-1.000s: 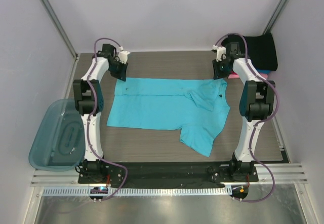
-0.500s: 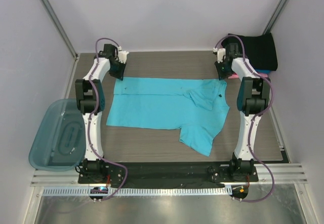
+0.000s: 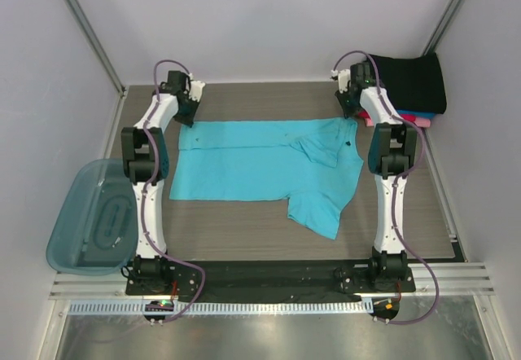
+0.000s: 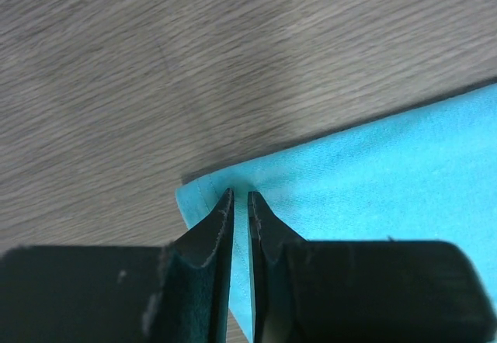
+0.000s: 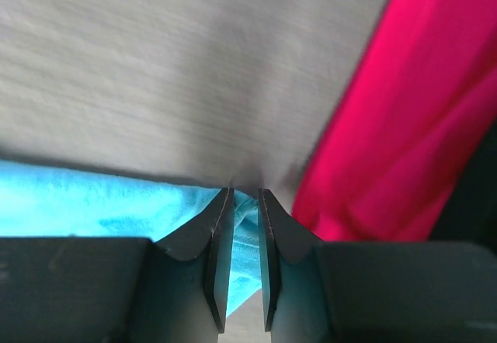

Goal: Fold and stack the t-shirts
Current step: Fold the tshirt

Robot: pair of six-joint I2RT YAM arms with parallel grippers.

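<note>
A robotics lab test cell: bare white walls [image 3: 269, 26], aluminium frame rails [image 3: 456, 277], wood-grain table [image 3: 269, 99].

Pink t-shirt [image 5: 404, 110] (blurred) cut off at right edge.

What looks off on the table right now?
The turquoise t-shirt isn't a clean rectangle: one sleeve juts toward the near edge on the right, and cloth bunches near the right claw. Nothing else stands out.

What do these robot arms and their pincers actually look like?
The left arm and right arm are slim: white segments, black joints, looping purple cables. The left pincer and right pincer are black, each with two tapered fingers.
</note>
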